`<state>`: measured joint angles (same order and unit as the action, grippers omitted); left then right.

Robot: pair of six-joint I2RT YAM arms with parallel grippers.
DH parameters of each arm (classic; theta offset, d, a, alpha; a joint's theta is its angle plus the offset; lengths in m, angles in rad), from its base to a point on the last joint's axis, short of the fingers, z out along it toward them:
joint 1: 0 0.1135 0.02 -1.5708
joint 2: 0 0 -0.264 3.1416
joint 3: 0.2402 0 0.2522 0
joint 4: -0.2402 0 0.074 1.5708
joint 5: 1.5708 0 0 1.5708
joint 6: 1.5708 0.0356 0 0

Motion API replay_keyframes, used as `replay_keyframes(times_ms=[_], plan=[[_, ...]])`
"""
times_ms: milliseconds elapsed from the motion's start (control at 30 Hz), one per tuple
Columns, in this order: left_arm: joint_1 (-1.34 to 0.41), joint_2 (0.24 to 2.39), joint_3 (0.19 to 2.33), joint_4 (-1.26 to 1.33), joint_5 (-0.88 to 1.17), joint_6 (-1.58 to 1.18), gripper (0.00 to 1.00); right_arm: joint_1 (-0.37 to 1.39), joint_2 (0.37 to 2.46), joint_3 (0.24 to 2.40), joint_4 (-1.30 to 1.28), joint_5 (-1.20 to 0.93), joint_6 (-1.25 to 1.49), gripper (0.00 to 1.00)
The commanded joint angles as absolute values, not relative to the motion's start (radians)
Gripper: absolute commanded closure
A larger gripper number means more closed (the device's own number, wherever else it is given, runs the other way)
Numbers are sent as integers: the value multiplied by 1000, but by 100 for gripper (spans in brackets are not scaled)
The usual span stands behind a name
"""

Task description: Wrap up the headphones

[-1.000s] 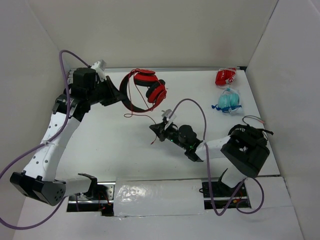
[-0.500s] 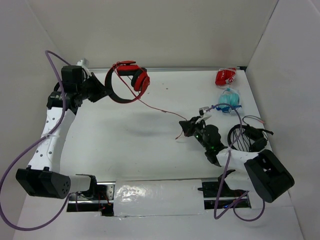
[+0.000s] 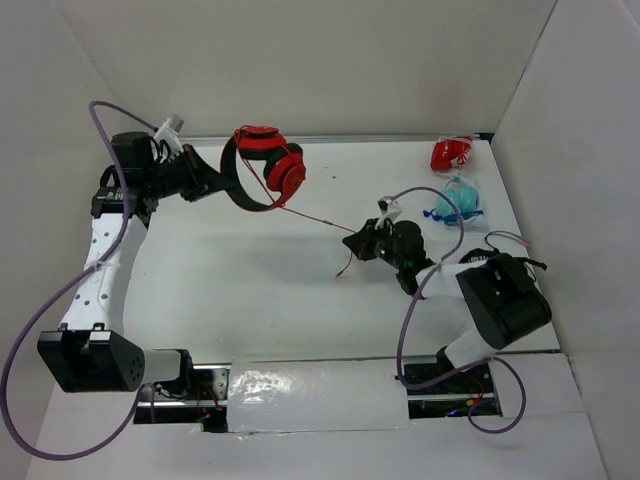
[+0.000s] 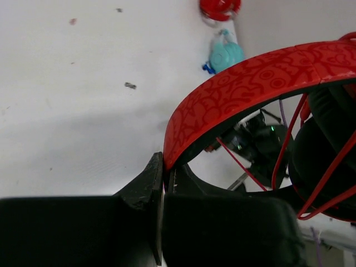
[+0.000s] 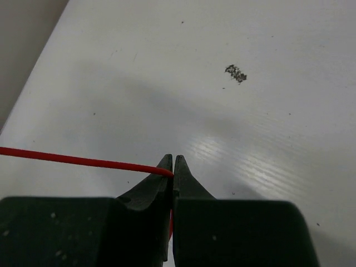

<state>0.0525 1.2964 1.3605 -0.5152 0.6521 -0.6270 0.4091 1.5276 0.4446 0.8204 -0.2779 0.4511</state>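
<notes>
Headphones (image 3: 283,172) are hanging over the far left of the desk (image 3: 250,300), with the left jaws pinching the headband (image 4: 233,94). Right jaws, near the desk's middle, are pinching the thin red cable (image 5: 83,161), which is running back to the ear cups. Red packet (image 3: 452,153) and teal packet (image 3: 458,200) are lying at the far right, and their contents are not discernible.

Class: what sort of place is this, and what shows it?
Probably a robot test bench: white table boxed by plain walls, left arm and right arm bolted on, headphones as prop.
</notes>
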Motion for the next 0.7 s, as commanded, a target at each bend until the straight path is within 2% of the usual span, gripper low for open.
replay_keyframes(times_ms=[0, 67, 133, 200, 233, 333, 433, 667], plan=[[9, 1266, 1359, -345, 904, -539, 100, 402, 1603, 591, 672, -311, 401, 100], [-85, 1267, 1347, -356, 820, -499, 100, 388, 1626, 674, 533, -337, 367, 100], [-164, 1278, 1322, -368, 769, -436, 100, 370, 1670, 887, 333, -339, 303, 100], [-227, 1282, 1275, -364, 724, -367, 100, 357, 1757, 1003, 218, -299, 263, 100], [-297, 1284, 1257, -356, 692, -353, 100, 321, 1787, 1072, 80, -363, 232, 100], [-426, 1301, 1212, -371, 495, -315, 100, 289, 1854, 1288, -85, -328, 194, 100], [-492, 1299, 1161, -383, 318, -350, 100, 270, 1830, 1348, -170, -258, 158, 100], [-584, 1313, 1059, -348, 200, -331, 100, 273, 1707, 1419, -306, -187, 52, 100]])
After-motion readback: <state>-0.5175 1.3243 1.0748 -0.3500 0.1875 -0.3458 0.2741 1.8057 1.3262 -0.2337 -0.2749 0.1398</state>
